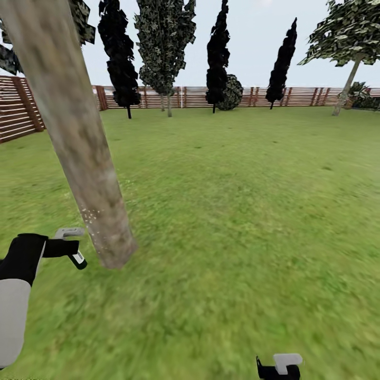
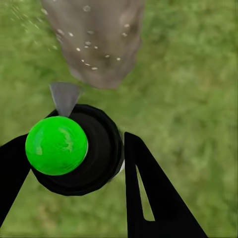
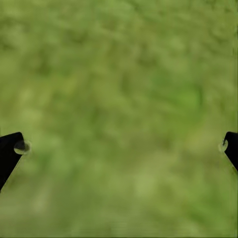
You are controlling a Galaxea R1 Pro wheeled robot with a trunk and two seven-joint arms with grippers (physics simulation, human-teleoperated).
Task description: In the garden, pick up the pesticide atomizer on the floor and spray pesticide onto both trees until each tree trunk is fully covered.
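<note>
Left wrist view: left gripper (image 2: 74, 163) jaws clamped on the pesticide atomizer (image 2: 74, 148), grey nozzle aimed at the base of the tree trunk (image 2: 96, 42), just beside it. Whitish pesticide (image 2: 89, 49) speckles only low on the bark. Right gripper (image 3: 119, 148) jaws wide apart over bare floor (image 3: 119, 74). Risks: trunk runs high and tilted in head view, so upper bark and far side may stay dry; arm may clip the trunk. Second tree (image 1: 345, 79) by the fence (image 1: 211, 97), well apart, untouched.
</note>
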